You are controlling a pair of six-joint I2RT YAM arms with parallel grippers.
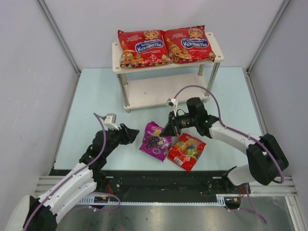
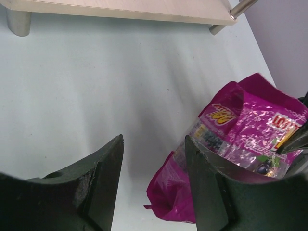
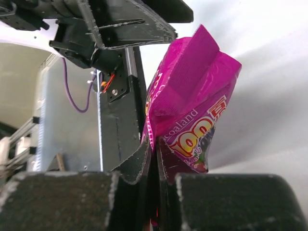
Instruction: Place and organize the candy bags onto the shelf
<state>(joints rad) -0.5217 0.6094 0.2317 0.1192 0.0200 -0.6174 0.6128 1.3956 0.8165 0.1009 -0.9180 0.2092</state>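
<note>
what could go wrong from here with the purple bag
1. The right gripper pinches only a thin edge of the purple bag, so the bag may slip out on the way to the shelf.
2. The open left gripper sits close beside that bag, so the arms could bump.
3. The big red bags fill the top board. Only the lower board is free, and the gap above it looks tight.

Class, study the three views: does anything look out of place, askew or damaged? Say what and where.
The small red bag sits crooked down on the table, not on the shelf. The jaws of the right gripper pinch the purple bag's edge. The big red bags sit neatly on top. Nothing looks torn.
</note>
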